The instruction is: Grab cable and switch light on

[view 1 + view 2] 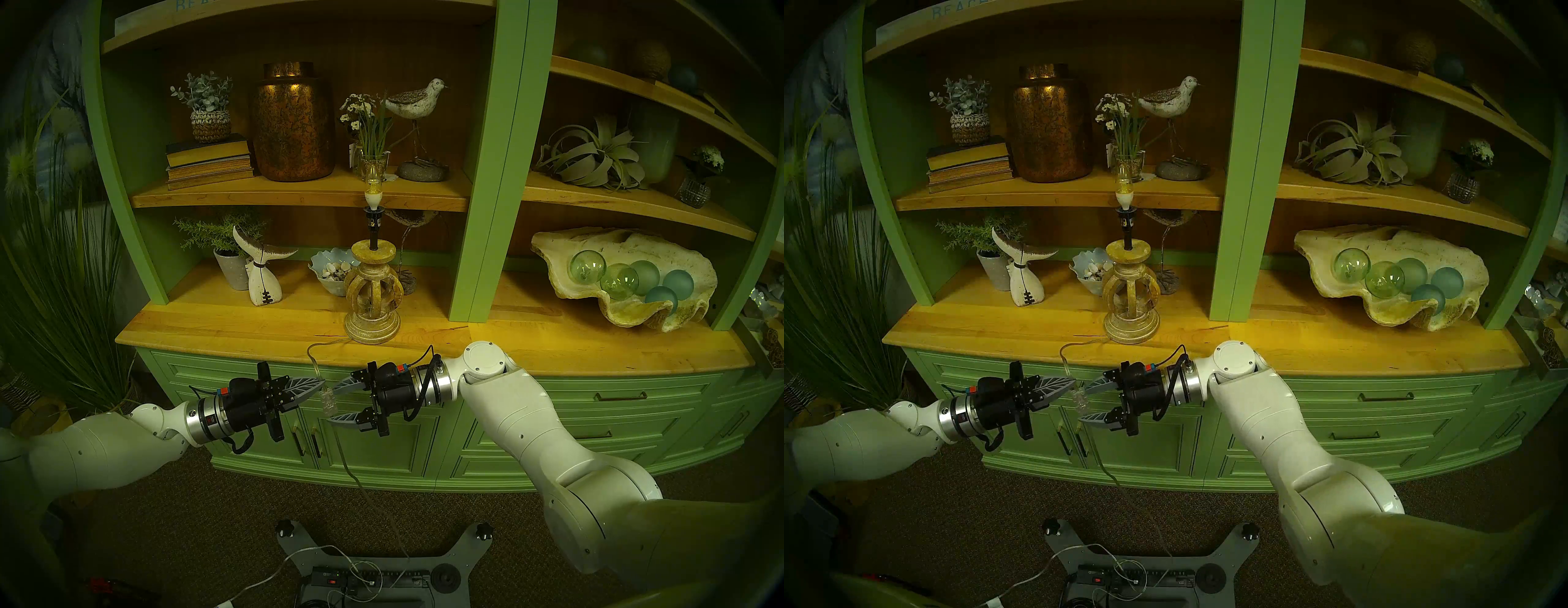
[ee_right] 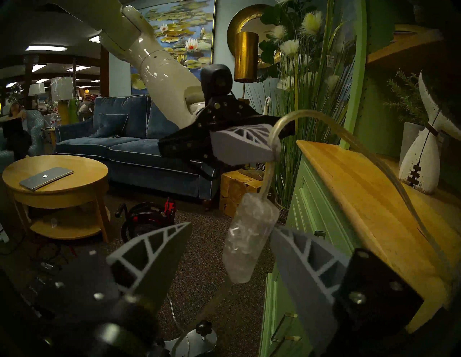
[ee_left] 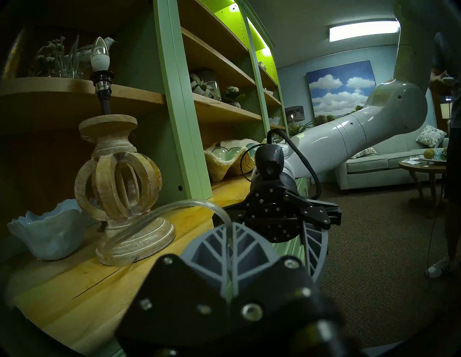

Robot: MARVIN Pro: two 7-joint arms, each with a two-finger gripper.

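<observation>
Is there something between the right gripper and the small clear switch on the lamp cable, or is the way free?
Nothing visible blocks it. The switch hangs freely on the cable, which the left gripper pinches just above it. The right gripper is open, with the switch already in the gap between its fingers.

Cable (image 1: pixel 373 505) end lost among floor wires

Dim, yellow-green head views curve into dark fisheye rims, while a ceiling panel (image 3: pixel 361 33) glares at the left wrist view's upper right.
</observation>
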